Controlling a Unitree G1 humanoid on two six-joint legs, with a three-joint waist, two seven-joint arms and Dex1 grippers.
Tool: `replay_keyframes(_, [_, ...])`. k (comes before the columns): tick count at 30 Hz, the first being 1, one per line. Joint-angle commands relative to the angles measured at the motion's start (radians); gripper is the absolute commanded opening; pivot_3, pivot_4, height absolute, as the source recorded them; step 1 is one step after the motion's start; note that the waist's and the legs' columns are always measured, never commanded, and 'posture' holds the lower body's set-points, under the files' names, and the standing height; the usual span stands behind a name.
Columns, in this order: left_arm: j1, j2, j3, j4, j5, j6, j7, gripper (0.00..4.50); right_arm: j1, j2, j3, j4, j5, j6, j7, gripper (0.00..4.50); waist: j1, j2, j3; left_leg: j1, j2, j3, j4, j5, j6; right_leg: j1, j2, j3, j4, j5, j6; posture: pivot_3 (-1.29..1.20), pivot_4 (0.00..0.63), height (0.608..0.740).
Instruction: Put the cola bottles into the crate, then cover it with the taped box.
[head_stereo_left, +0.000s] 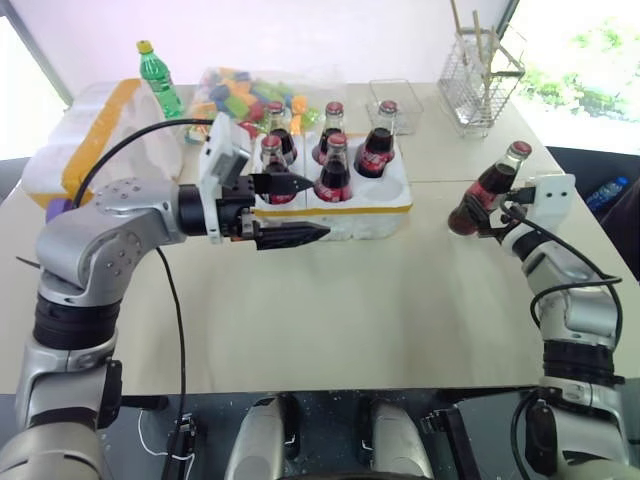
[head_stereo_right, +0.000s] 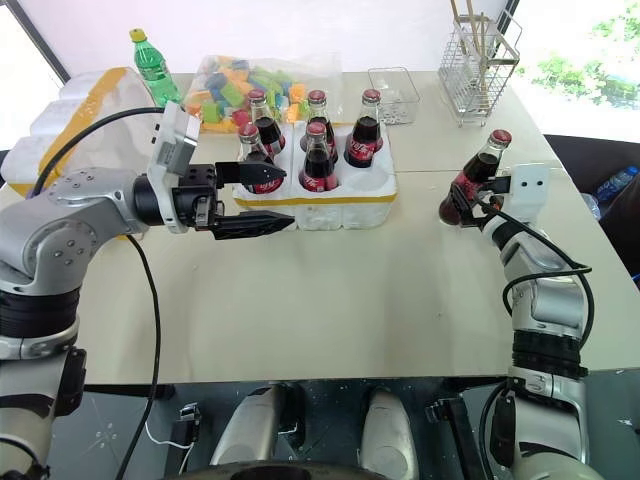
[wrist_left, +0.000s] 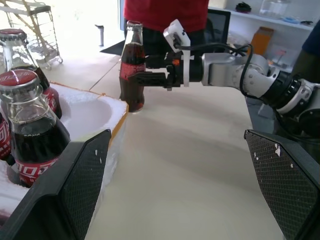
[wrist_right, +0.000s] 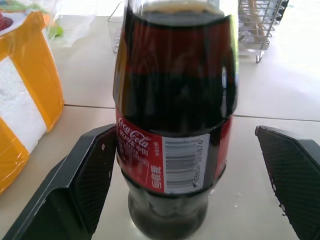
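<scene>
Five cola bottles (head_stereo_left: 333, 165) already stand in the crate (head_stereo_left: 372, 206) at upper centre of the head view, so one well at its front right corner sits empty. The sixth bottle (head_stereo_left: 487, 191) stands on the desk (head_stereo_left: 380, 300) at the right of the frame, well apart from the crate, and that is the one in play now.

The right claw (head_stereo_left: 490, 213) is level at the bottle, fingers spread wide on either side of the label. In the right wrist view one finger (wrist_right: 95, 175) looks to be just about at the glass and the other (wrist_right: 287, 170) stands clear, so nothing is gripped yet. Whether that near finger truly touches is hard to call.

The left claw (head_stereo_left: 295, 208) hovers wide open and empty, right in front of the crate's front wall, pointing towards the right of the frame.

The taped box (head_stereo_left: 95, 135) waits at upper left, beside the green bottle (head_stereo_left: 160, 78).

Next move, as I judge it: close squarely on the bottle's body, lift it upright, carry it across to the empty well. The left claw sits close to that path and may need to give way.
</scene>
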Motion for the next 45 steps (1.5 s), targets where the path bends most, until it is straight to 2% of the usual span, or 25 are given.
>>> replay_keyframes(1, [-0.006, 0.001, 0.019, -0.031, -0.012, -0.003, 0.008, 4.5, -0.067, -0.015, -0.001, 0.074, -0.01, -0.066, 0.008, 4.44, 0.0, 0.0, 0.0, 0.0, 0.0, 0.0, 0.0, 0.0, 0.0, 0.0, 0.0, 0.0, 0.0, 0.0, 0.0, 0.0, 0.15, 0.736])
replay_keyframes(3, [-0.012, 0.0, 0.02, -0.03, -0.012, 0.0, 0.01, 4.5, -0.089, -0.019, 0.005, 0.12, -0.021, -0.094, 0.007, 4.44, 0.0, 0.0, 0.0, 0.0, 0.0, 0.0, 0.0, 0.0, 0.0, 0.0, 0.0, 0.0, 0.0, 0.0, 0.0, 0.0, 0.15, 0.736])
replay_keyframes(4, [-0.014, 0.0, 0.02, -0.029, -0.012, 0.001, 0.011, 4.5, -0.095, -0.02, 0.005, 0.134, -0.023, -0.111, 0.009, 4.21, 0.001, 0.0, 0.0, 0.0, 0.0, 0.0, 0.0, 0.0, 0.0, 0.0, 0.0, 0.0, 0.0, 0.0, 0.0, 0.0, 0.15, 0.736])
replay_keyframes(6, [-0.016, 0.003, 0.021, -0.027, -0.01, -0.001, 0.012, 4.5, -0.102, -0.022, 0.001, 0.141, -0.009, -0.122, 0.025, 3.67, 0.003, 0.0, 0.0, 0.0, 0.0, 0.0, 0.0, 0.0, 0.0, 0.0, 0.0, 0.0, 0.0, 0.0, 0.0, 0.0, 0.15, 0.736])
replay_keyframes(8, [-0.014, 0.006, 0.025, -0.026, -0.01, -0.001, 0.012, 4.5, -0.101, -0.025, -0.001, 0.117, 0.003, -0.113, 0.033, 2.73, 0.003, 0.0, 0.0, 0.0, 0.0, 0.0, 0.0, 0.0, 0.0, 0.001, 0.0, 0.0, 0.0, 0.0, 0.0, 0.0, 0.15, 0.736])
replay_keyframes(11, [-0.009, 0.009, 0.029, -0.027, -0.011, 0.0, 0.014, 4.5, -0.108, -0.033, -0.009, 0.071, 0.02, -0.11, 0.043, 2.73, 0.001, 0.0, 0.0, 0.0, 0.0, 0.0, 0.0, 0.0, 0.0, 0.001, 0.0, 0.0, 0.0, 0.0, 0.0, 0.0, 0.15, 0.736])
replay_keyframes(17, [-0.003, 0.011, 0.033, -0.028, -0.012, -0.002, 0.019, 4.5, -0.224, -0.052, -0.026, -0.047, 0.092, -0.076, 0.058, 2.73, -0.007, 0.006, 0.003, 0.0, 0.0, 0.0, 0.0, 0.0, 0.0, 0.0, 0.0, 0.0, 0.0, 0.0, 0.0, 0.0, 0.15, 0.736])
replay_keyframes(23, [0.003, 0.013, 0.038, -0.025, -0.009, -0.006, 0.021, 4.5, -0.322, -0.021, 0.014, -0.177, 0.177, 0.033, 0.071, 2.73, -0.02, 0.008, 0.005, 0.0, 0.0, 0.0, 0.0, 0.0, 0.0, -0.001, 0.0, 0.0, 0.002, 0.0, 0.001, 0.0, 0.15, 0.736])
replay_keyframes(28, [0.011, 0.016, 0.045, -0.032, -0.009, -0.008, 0.026, 4.5, -0.321, 0.006, 0.081, -0.313, 0.257, 0.156, 0.114, 2.73, -0.019, 0.008, 0.005, 0.0, 0.0, 0.0, 0.0, 0.0, 0.0, -0.001, 0.0, 0.0, 0.002, 0.0, 0.001, 0.0, 0.15, 0.736])
replay_keyframes(32, [0.019, 0.023, 0.052, -0.036, -0.011, -0.01, 0.029, 4.5, -0.29, 0.036, 0.155, -0.351, 0.228, 0.146, 0.13, 2.73, -0.018, 0.008, 0.005, 0.0, 0.0, 0.0, 0.0, 0.0, 0.0, -0.001, 0.0, 0.0, 0.002, 0.0, 0.001, 0.0, 0.15, 0.736])
replay_keyframes(36, [0.023, 0.026, 0.055, -0.037, -0.012, -0.01, 0.032, 4.5, -0.302, 0.07, 0.19, -0.301, 0.21, 0.135, 0.121, 2.73, -0.016, 0.008, 0.005, -0.001, 0.0, 0.0, 0.0, 0.0, 0.0, -0.001, 0.0, 0.0, 0.002, 0.0, 0.001, 0.0, 0.15, 0.736])
replay_keyframes(40, [0.023, 0.028, 0.06, -0.037, -0.012, -0.011, 0.036, 4.5, -0.281, 0.051, 0.263, -0.26, 0.13, 0.116, 0.156, 2.73, -0.018, 0.008, 0.005, -0.001, 0.0, 0.0, 0.0, 0.0, 0.0, -0.001, 0.0, 0.0, 0.002, 0.0, 0.001, 0.0, 0.15, 0.736])
replay_keyframes(45, [0.033, 0.033, 0.067, -0.047, -0.012, -0.012, 0.04, 4.5, -0.27, 0.062, 0.292, -0.212, 0.085, 0.09, 0.175, 2.73, -0.019, 0.008, 0.005, -0.001, -0.001, 0.0, 0.0, 0.0, 0.0, -0.001, 0.0, 0.0, 0.002, 0.0, 0.001, 0.0, 0.15, 0.736])
